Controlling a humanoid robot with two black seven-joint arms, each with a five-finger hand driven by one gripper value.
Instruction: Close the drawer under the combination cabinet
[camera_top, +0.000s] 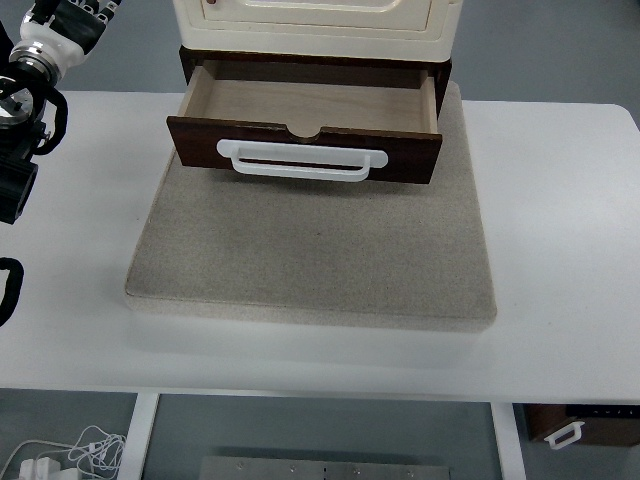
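The drawer (305, 125) stands pulled well out from the bottom of the cream combination cabinet (315, 25), which sits at the far middle of the white bench (560, 250). The drawer's dark brown front panel faces the near edge of the bench, and a white bar handle (301, 160) runs across that panel just below a small half-round notch in its top edge. Behind the panel the light wooden inside of the drawer lies open to view and holds nothing that can be seen. The cabinet and the drawer both rest on a square grey stone-like slab (310, 250), with the drawer front hanging over the slab's far part, so most of the slab stretches from the drawer toward the near edge.

The left arm (25, 110) comes in well to the left of the drawer, beyond the slab's left edge, and touches neither. Its left hand (70, 22) sits at the far left corner, level with the cabinet, and is partly cut off by the frame, so whether its fingers are apart or together cannot be told. It holds nothing that can be seen.

Below the bench, to the right of the drawer, part of another dark drawer front with a white handle (565, 433) shows on the floor, and white cables (70, 452) lie to the left.
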